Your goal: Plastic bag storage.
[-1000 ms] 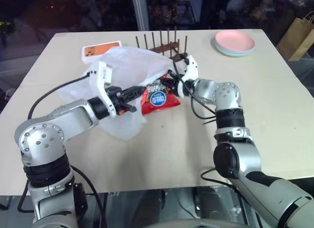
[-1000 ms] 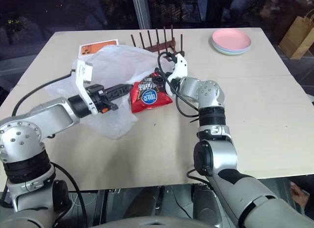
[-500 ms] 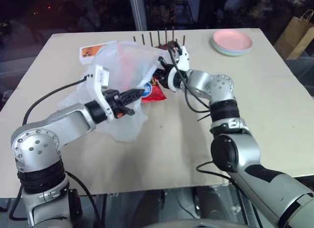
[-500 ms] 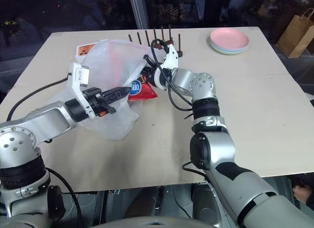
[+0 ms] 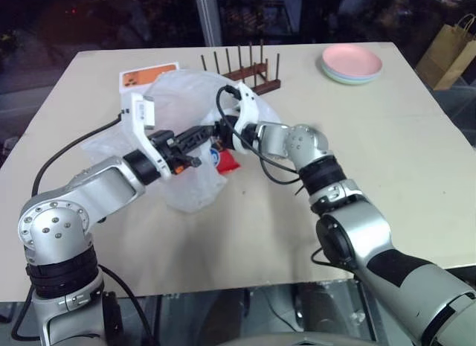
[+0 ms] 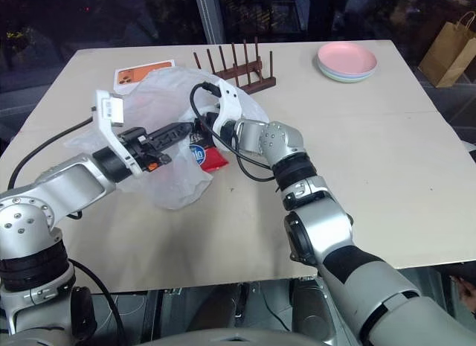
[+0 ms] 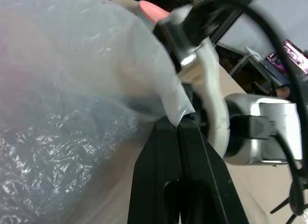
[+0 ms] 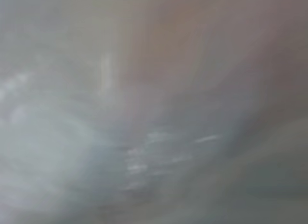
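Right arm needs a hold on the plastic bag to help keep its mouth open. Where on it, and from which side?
Grip the plastic bag by its free upper rim near the right gripper, coming from the robot's right, opposite the left gripper, whose jaws pinch the near edge. The film there stands raised, while the lower part lies flat on the table, with the red chip packet at the mouth.

On the worktop (image 5: 245, 234), the plastic bag (image 5: 182, 100) lies left of centre, with a card (image 5: 149, 75) touching its far left side and a peg rack (image 5: 249, 69) just behind it. A snack packet (image 5: 225, 158) sits at the bag's right edge. Stacked plates (image 5: 352, 63) rest at the far right.
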Action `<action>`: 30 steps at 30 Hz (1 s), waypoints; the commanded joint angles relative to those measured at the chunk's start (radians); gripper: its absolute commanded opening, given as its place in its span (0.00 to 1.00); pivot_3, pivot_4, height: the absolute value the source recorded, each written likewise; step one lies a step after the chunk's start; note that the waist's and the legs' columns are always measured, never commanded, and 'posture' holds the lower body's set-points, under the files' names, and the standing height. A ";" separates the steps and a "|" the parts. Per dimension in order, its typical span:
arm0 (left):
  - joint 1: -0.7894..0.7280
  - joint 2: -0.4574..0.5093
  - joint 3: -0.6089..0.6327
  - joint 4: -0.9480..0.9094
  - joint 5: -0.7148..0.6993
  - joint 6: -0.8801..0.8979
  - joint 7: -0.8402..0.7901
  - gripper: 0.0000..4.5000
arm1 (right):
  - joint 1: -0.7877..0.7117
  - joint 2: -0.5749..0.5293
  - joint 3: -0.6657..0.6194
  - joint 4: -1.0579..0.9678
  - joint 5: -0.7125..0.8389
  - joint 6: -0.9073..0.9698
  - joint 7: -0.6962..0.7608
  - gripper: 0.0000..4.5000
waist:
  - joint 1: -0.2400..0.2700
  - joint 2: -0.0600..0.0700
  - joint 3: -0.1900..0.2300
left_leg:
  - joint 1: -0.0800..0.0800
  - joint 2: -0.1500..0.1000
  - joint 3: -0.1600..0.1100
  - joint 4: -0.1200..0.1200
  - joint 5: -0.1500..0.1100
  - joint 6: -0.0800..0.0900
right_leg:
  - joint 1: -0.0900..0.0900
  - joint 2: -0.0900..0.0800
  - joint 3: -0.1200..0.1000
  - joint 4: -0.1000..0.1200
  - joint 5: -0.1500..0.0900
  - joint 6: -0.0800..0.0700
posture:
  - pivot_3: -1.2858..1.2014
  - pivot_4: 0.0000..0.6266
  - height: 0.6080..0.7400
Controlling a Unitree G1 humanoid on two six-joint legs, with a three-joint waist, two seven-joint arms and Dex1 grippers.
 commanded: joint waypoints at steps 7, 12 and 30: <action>-0.038 0.006 -0.036 0.098 0.085 -0.065 -0.034 0.00 | 0.246 -0.014 0.131 -0.460 -0.096 0.003 0.086 0.99 | -0.002 -0.001 0.000 | 0.000 0.000 0.000 0.000 0.001 -0.001 | -0.001 0.001 0.000 0.001 0.000 0.000 | 0.52 0.24 1.00; -0.054 0.017 -0.049 0.133 0.122 -0.066 -0.074 0.00 | 0.378 -0.186 0.220 -0.806 -0.183 0.020 0.113 0.99 | 0.006 -0.001 0.000 | 0.000 0.000 -0.001 -0.001 0.001 -0.001 | -0.001 -0.001 0.000 0.000 0.000 0.000 | 0.52 0.24 1.00; -0.053 0.052 -0.052 0.093 0.190 -0.048 -0.154 0.00 | 0.166 -0.258 0.184 -0.157 -0.601 -0.330 -0.012 0.88 | 0.006 -0.001 0.000 | 0.001 0.001 0.001 0.000 0.002 -0.003 | 0.000 0.001 0.000 0.000 0.002 -0.002 | 0.52 0.24 1.00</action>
